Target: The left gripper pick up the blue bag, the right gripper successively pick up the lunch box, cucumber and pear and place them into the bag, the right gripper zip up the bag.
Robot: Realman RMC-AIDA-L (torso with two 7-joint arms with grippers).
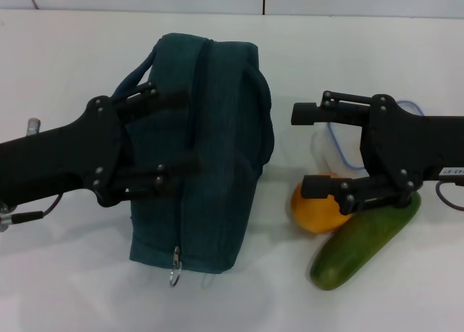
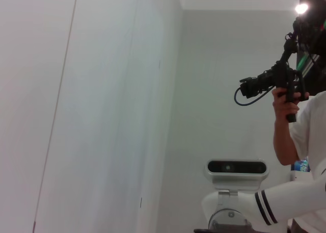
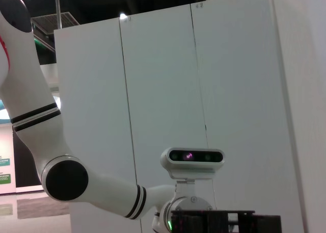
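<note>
Above blue bag, left pincer spread wide, not touching fabric.

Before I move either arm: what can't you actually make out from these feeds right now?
- Lunch box, head view: mostly behind the right gripper; lid and contents unclear.
- Pear: partly under that gripper.
- Blue bag: the left gripper covers part of its left side and middle; how the fabric lies beneath is unclear.
- Both wrist views face walls and the robot's other arm, showing nothing of the table.
</note>
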